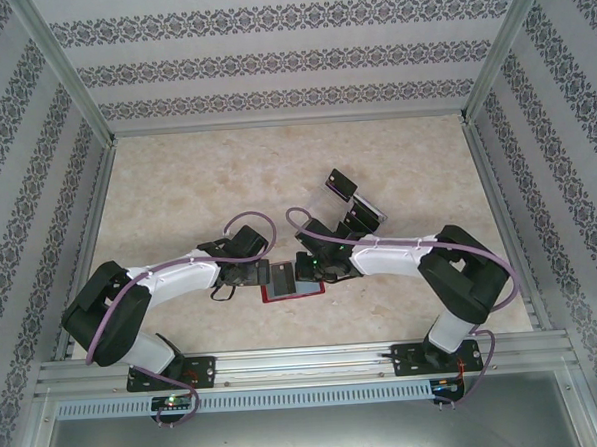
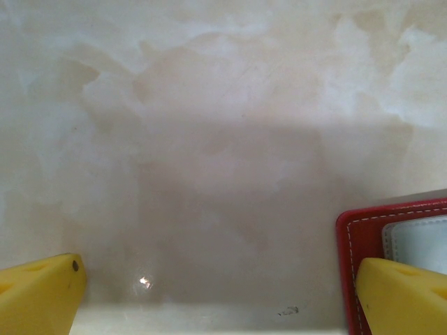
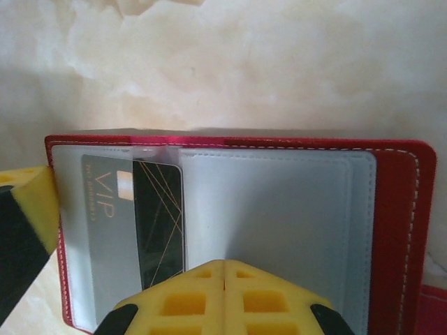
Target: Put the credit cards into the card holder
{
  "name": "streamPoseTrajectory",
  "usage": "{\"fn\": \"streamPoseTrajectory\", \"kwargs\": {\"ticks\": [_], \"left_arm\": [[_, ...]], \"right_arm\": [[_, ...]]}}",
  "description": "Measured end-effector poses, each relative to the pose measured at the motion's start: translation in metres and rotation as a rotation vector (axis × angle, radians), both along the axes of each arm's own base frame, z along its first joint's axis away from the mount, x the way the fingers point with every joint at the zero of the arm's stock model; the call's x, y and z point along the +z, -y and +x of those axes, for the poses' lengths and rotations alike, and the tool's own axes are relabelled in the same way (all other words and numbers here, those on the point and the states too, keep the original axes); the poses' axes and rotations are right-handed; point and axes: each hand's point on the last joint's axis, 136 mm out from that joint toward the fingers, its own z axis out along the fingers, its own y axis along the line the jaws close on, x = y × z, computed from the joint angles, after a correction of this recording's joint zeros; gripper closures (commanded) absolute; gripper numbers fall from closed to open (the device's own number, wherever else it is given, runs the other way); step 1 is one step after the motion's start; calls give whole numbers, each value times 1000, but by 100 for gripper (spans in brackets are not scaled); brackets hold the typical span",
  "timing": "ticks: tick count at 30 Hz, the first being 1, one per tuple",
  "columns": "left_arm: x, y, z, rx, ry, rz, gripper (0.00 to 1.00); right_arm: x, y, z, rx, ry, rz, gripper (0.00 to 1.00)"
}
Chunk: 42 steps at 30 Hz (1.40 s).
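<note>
1. Your right tool is closed. Its two yellow pads meet along a seam with no gap, and you cannot tell whether anything thin is pinched between them.
2. That tool sits over the middle of the red wallet. The wallet lies open, and the tool is roughly at the divide between its two greyish pockets.
3. Just left of the tool, a black card with gold lines and the letters VIP sits in the left pocket. Its top edge is a little below the pocket's rim, and its lower end is hidden behind the tool.
4. Your left tool is spread wide, with bare surface between its fingers.
5. Its right finger lies over a corner of the wallet, while the other finger stays off the wallet, above the surface.
6. From above, you see the wallet lying flat between the two tools, near the front of the surface.
7. Farther back, beyond your right arm, a clear rack holds dark cards, well apart from the wallet.
</note>
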Motion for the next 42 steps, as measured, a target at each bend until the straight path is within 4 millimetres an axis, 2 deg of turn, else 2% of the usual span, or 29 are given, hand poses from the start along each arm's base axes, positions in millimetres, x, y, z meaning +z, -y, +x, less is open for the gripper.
{"fn": "streamPoseTrajectory", "kwargs": {"ticks": [9,17,26,30,36,42], "left_arm": [[0,0,0,0,0,0,0],[0,0,0,0,0,-1,0],[-1,0,0,0,3,-3,0],[-1,0,0,0,3,-3,0],[-1,1,1,0,7,-6,0],[-1,2,2,-1,10,-12,0]], "right_arm": [[-3,-4,1,9,-9,1,97],[-3,-21,-3,45,-7,10,97],[-4,-23,-4,49,-10,8,96],[-4,-15,-2,33,-5,3,96],[-4,12,3,-19,-6,-9,96],[0,18,3,-13,0,-16,96]]}}
